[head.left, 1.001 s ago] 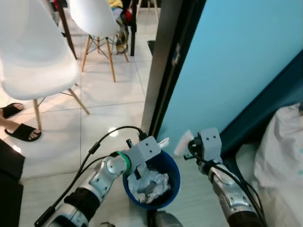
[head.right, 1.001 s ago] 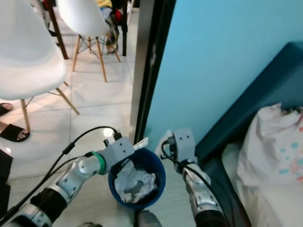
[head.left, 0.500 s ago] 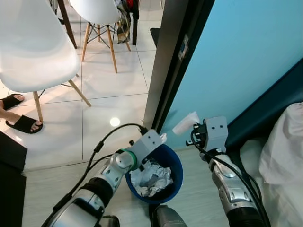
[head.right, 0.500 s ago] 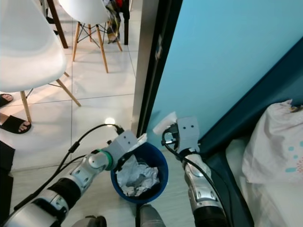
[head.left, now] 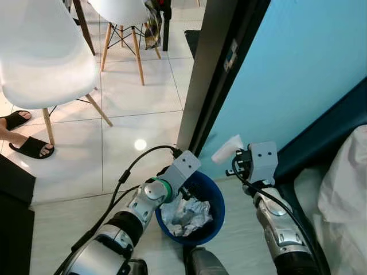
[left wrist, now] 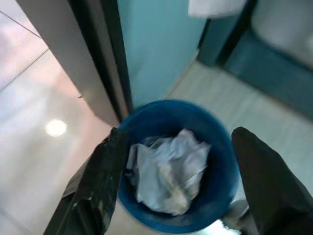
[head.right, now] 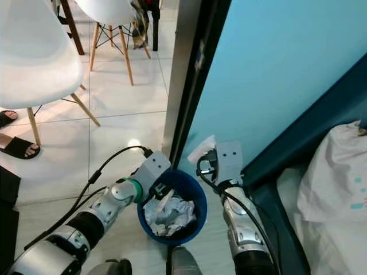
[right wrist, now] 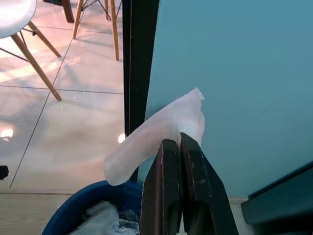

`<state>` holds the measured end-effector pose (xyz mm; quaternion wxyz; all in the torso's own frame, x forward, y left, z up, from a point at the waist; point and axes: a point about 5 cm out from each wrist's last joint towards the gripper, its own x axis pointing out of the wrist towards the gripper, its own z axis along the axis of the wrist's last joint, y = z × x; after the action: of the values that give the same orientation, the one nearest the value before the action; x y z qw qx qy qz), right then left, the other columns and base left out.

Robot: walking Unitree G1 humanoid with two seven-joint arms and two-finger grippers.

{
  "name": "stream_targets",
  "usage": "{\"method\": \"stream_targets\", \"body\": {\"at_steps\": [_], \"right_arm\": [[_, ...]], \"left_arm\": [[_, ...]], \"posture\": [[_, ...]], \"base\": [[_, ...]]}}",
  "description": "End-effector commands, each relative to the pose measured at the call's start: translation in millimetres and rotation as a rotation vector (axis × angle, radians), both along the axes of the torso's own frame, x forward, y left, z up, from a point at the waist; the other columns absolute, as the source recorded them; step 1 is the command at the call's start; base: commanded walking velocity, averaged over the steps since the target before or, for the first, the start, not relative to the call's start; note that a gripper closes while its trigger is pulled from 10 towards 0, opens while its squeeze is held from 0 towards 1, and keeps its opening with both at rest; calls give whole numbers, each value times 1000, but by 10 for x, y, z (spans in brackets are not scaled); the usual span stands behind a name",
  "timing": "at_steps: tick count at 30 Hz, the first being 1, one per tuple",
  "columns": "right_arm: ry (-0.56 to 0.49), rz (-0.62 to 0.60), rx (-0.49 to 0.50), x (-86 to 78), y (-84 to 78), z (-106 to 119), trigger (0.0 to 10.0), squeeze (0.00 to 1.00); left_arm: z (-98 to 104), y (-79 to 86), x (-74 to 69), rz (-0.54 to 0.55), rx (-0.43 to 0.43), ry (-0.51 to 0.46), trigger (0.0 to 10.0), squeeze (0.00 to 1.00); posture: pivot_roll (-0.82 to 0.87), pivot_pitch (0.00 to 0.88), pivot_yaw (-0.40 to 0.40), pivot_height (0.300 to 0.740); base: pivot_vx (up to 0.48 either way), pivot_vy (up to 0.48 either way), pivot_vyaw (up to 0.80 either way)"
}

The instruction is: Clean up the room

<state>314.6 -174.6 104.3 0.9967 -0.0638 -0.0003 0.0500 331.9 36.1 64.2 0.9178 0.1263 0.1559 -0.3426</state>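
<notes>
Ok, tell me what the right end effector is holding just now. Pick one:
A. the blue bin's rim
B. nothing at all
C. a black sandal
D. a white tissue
D. In the right wrist view the two black fingers are pressed together on a white tissue, and the head views show the right end effector carrying it above and beside the blue bin, not yet dropped in.
</notes>
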Motion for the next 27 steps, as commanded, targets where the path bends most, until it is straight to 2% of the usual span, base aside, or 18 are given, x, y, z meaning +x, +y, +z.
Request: {"method": "stream_targets", "body": {"at_steps": [1, 2, 4, 6, 7, 8, 10, 11, 12, 14, 17, 18, 19, 21, 22, 25, 26, 27], "right_arm": [[12, -17, 11, -26, -37, -41, 10000, 0], [12, -17, 11, -26, -37, -41, 10000, 0], [14, 1, 21, -31, 11, -49, 10000, 0], [14, 1, 21, -31, 11, -49, 10000, 0], [33, 28, 25, -41, 58, -80, 10000, 0], [33, 28, 25, -41, 58, -80, 10000, 0], [133, 112, 29, -97, 174, -284, 10000, 0], [169, 136, 29, -122, 204, -369, 10000, 0], [169, 136, 29, -122, 204, -369, 10000, 0], [194, 154, 61, -129, 238, -474, 10000, 0], [188, 139, 69, -109, 228, -495, 10000, 0], [202, 101, 60, -85, 192, -558, 10000, 0], [225, 56, 40, -76, 146, -648, 10000, 0], [225, 56, 40, -76, 146, -648, 10000, 0], [235, 56, 28, -100, 149, -713, 10000, 0], [236, 57, 24, -107, 152, -729, 10000, 0], [237, 44, 5, -109, 155, -752, 10000, 200], [237, 44, 5, -109, 155, -752, 10000, 200]], "left_arm": [[-25, -19, -29, 6, -52, 26, 10000, 0], [-25, -19, -29, 6, -52, 26, 10000, 0], [57, 38, 27, 56, -120, -6, 10000, 0], [57, 38, 27, 56, -120, -6, 10000, 0], [98, 114, 54, 72, -106, -60, 10000, 0], [98, 114, 54, 72, -106, -60, 10000, 0], [167, 405, 41, 91, -59, -183, 10000, 0], [191, 513, 10, 94, -50, -215, 10000, 0], [191, 513, 10, 94, -50, -215, 10000, 0], [258, 755, -136, 110, -71, -235, 10000, 0], [293, 848, -222, 114, -83, -231, 10000, 0], [354, 1000, -369, 119, -88, -226, 10000, 0], [459, 1196, -595, 118, -86, -218, 10000, 0], [459, 1196, -595, 118, -86, -218, 10000, 0], [568, 1353, -768, 141, -88, -210, 10000, 0], [606, 1395, -822, 152, -86, -207, 10000, 0], [684, 1457, -923, 170, -73, -210, 10000, 0], [684, 1457, -923, 170, -73, -210, 10000, 0]], "posture": [[-164, 201, 26, 713], [-164, 201, 26, 713], [-153, 203, 30, 713], [-153, 203, 30, 713], [-147, 207, 30, 713], [-147, 207, 30, 713], [-122, 221, 30, 713], [-122, 221, 30, 713], [-122, 221, 30, 713], [-75, 241, 33, 713], [-57, 244, 33, 713], [-3, 268, 42, 713], [20, 276, 44, 713], [20, 276, 44, 713], [77, 295, 55, 713], [85, 297, 57, 713], [137, 321, 74, 713], [137, 321, 74, 713]], "base": [[0, 0, 0], [0, 0, 0], [0, 0, 0], [0, 0, 0], [0, 0, 0], [0, 0, 0], [0, 0, 0], [0, 0, 0], [0, 0, 0], [0, 0, 0], [0, 0, 0], [0, 0, 0], [0, 0, 0], [0, 0, 0], [0, 0, 0], [0, 0, 0], [0, 0, 0], [0, 0, 0]]}}
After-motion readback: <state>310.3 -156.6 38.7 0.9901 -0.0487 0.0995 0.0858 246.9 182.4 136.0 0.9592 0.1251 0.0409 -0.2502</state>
